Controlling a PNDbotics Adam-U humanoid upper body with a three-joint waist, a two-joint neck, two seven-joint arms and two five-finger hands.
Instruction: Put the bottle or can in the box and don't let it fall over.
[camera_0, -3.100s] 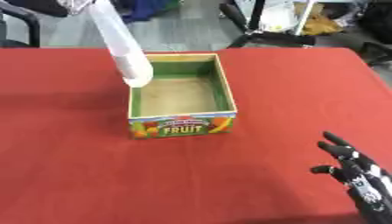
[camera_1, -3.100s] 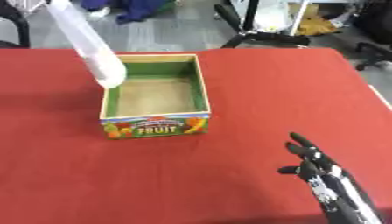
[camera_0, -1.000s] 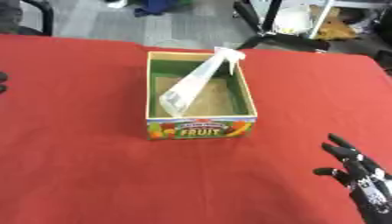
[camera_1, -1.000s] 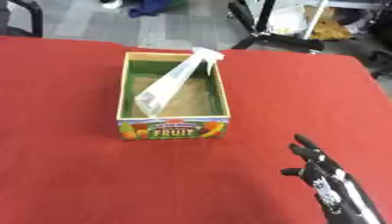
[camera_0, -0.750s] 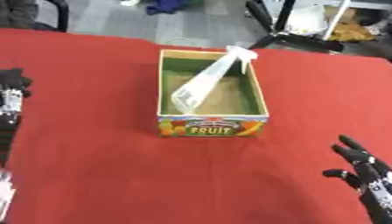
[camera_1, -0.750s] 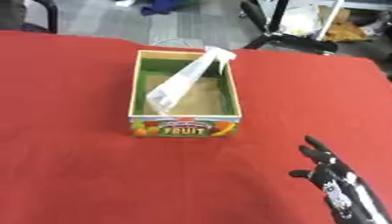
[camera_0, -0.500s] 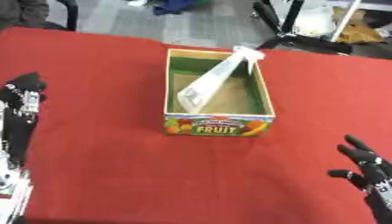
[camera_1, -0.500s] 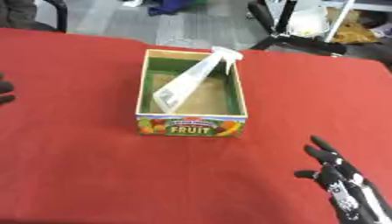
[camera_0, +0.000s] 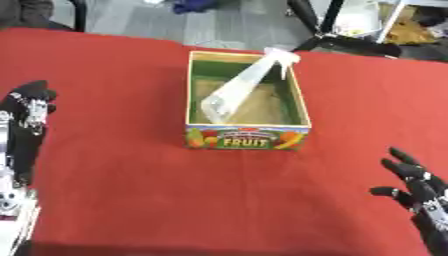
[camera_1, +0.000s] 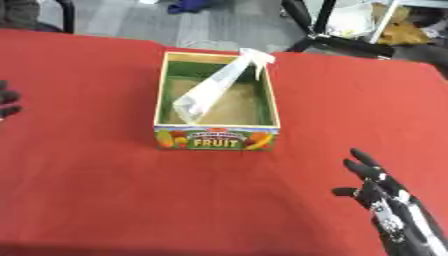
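Left hand (camera_0: 28, 112) at the left edge of the table, arm running up from the lower-left corner, fingers curled over toward the right, holding nothing. In the right eye view just its fingertips poke in at the left border. Right hand (camera_1: 376, 182) low on the right, palm over the red tablecloth (camera_0: 122, 190), fingers spread and straight, thumb sticking out to the side, also carrying nothing; its forearm is cut off by the bottom corner. Both hands are well apart from the box (camera_0: 246, 138). The box itself is a green-lined open carton with a fruit picture and the word FRUIT on its near wall, sitting in the middle of the table. Inside it is the clear plastic bottle (camera_0: 241, 90), and it is not upright (it leans steeply): base down near the near-left part of the floor, neck and cap end propped over the far-right rim. Whether the bottle holds liquid is hard to make out; it looks pale and translucent, with no label readable. Beyond the table's far edge, black chair legs (camera_0: 337, 35) and grey floor, the rest blurred.
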